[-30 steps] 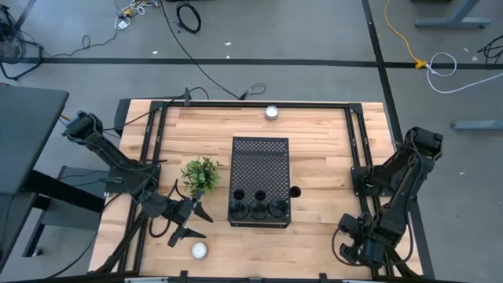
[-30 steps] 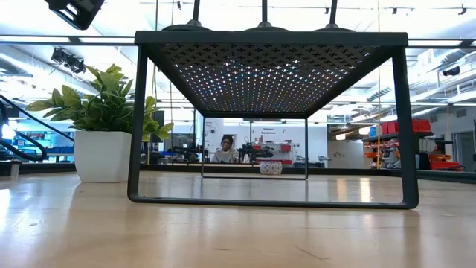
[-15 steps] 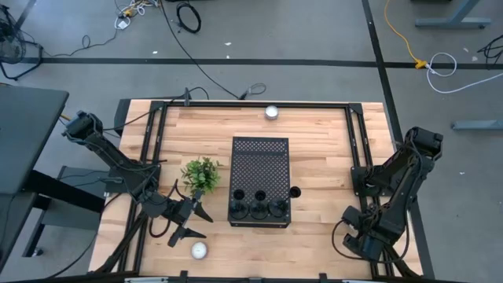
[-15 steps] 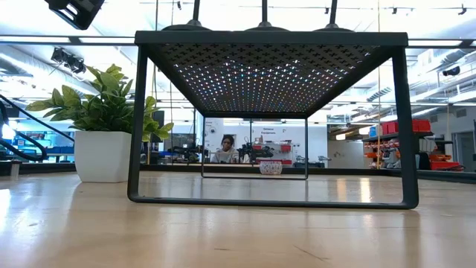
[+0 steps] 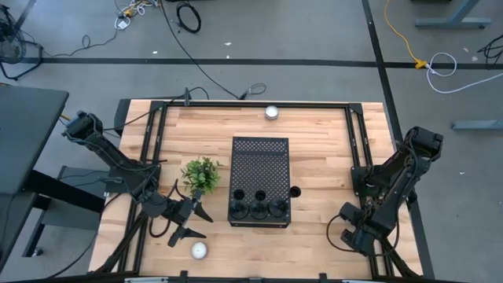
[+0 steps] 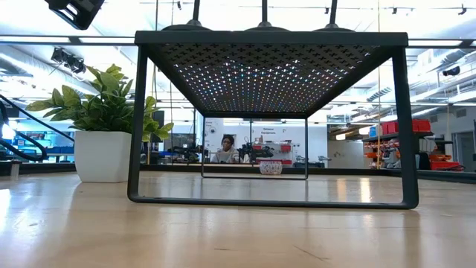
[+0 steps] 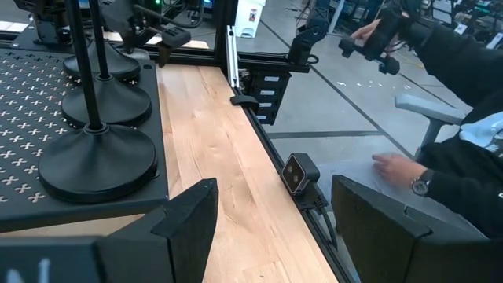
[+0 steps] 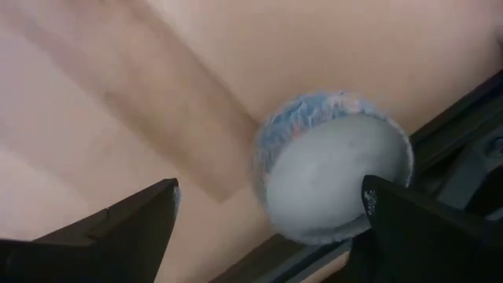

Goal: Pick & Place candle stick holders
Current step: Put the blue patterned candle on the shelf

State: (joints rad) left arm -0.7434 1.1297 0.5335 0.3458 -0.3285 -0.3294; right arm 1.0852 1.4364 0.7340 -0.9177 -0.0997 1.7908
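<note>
Three black candle stick holders (image 5: 257, 207) stand by their round bases (image 7: 97, 162) on the near end of a black perforated box (image 5: 260, 169). Their stems (image 6: 263, 10) rise above the box top in the low view. My left gripper (image 5: 197, 222) hovers open to the box's left, level with those bases, with nothing between its fingers (image 7: 185, 228). My right gripper (image 5: 354, 229) points down at the table's near right corner. It is open, and its fingers (image 8: 130, 224) stand on either side of a small white round candle (image 8: 334, 169) without touching it.
A potted plant (image 5: 200, 174) stands left of the box. White candles lie at the far edge (image 5: 272, 112) and near edge (image 5: 200, 250). A small black round thing (image 5: 295, 192) sits by the box's right side. A person's hands (image 7: 393, 167) show beyond the table's near edge.
My right gripper has moved a little toward the far left and sunk, tipping further downward. It stays open.
</note>
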